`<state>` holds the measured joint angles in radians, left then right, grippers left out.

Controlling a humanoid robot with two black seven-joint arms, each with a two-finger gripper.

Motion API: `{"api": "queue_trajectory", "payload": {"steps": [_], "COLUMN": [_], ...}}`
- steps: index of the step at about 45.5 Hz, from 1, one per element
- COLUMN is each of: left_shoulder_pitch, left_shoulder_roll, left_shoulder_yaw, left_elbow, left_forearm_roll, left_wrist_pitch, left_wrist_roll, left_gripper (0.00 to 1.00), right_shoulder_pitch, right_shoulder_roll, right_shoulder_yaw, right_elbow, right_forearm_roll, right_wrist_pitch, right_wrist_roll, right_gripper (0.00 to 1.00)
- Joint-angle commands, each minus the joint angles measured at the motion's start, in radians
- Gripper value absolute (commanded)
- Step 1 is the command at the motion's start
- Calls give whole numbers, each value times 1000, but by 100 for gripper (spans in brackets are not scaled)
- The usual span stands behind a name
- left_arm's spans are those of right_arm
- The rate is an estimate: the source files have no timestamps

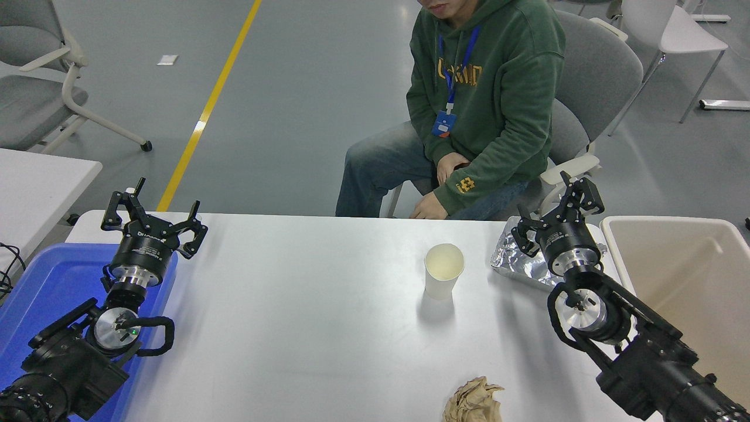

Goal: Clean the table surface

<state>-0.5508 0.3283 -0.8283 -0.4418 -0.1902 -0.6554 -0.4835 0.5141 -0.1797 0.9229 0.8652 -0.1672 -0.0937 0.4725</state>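
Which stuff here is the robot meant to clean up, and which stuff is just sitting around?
For the cleaning job:
- table surface
- paper cup
- foil wrapper
- crumpled brown paper
- beige bin
- right claw, open above the foil

Just around:
- blue tray
- left claw, open, parked
- seated person
- chairs

1. White, plain: worktop (304,328).
2. Cream-white: paper cup (443,271).
3. Shiny silver, crinkled: foil (518,258).
4. Tan-brown: crumpled paper (473,401).
5. Blue: tray (53,281).
6. Beige: bin (685,281).
7. Black with silver wrist rings: left gripper (153,218), right gripper (556,210).
8. Dark green with yellow print: person's hoodie (498,88); blue lanyard.
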Motion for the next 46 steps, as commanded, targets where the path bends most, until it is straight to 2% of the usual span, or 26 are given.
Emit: {"api": "queue_trajectory", "payload": {"steps": [1,46], "left_shoulder_pitch": [0,0], "left_shoulder_roll": [0,2], "left_shoulder_yaw": [1,1], "left_elbow": [0,0], "left_forearm_roll": [0,0], "left_wrist_pitch": [0,-1], "left_wrist_roll": [0,-1], "left_gripper": [100,100], "right_shoulder_pitch": [-5,9], "right_shoulder_roll": [0,-17], "right_shoulder_yaw": [-1,-10], "right_elbow": [1,34], "right_forearm_roll": [0,-20], "right_wrist_pitch": [-1,-6], "right_wrist_roll": [0,6], "right_gripper": [100,100]}}
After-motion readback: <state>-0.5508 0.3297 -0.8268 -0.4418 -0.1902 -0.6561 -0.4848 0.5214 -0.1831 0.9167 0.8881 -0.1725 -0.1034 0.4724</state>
